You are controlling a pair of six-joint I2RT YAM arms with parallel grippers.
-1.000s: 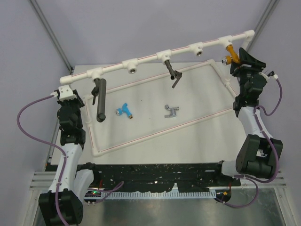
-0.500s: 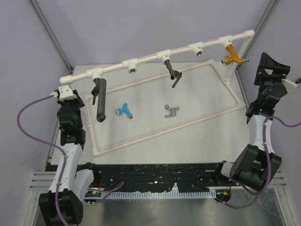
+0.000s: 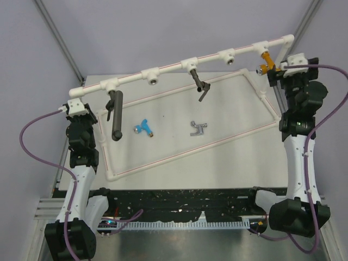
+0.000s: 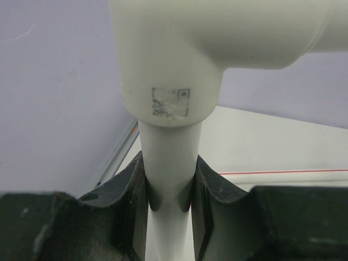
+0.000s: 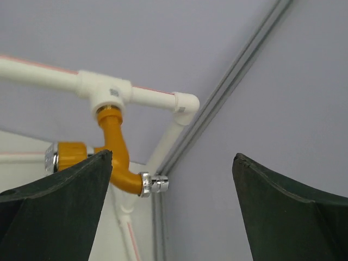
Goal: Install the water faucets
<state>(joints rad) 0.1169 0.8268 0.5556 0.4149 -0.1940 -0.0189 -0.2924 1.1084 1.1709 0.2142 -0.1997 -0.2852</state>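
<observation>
At the overhead frame's left our left gripper (image 3: 76, 109) clenches the upright of the white plastic pipe (image 4: 168, 152), while at upper right our right gripper (image 5: 172, 157) gapes, released, beside the orange-gold metal faucet (image 5: 114, 144).

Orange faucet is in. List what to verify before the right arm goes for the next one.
1. Orange faucet hanging from the white pipe: ok. How tightly it is screwed in: cannot tell.
2. Right end effector open, off the faucet: ok.
3. Left end effector shut on the pipe's upright: ok.
4. Blue faucet lying loose on the table: ok.
5. Silver faucet loose, apart from the blue one: ok.
6. Two empty sockets unblocked: ok.
</observation>
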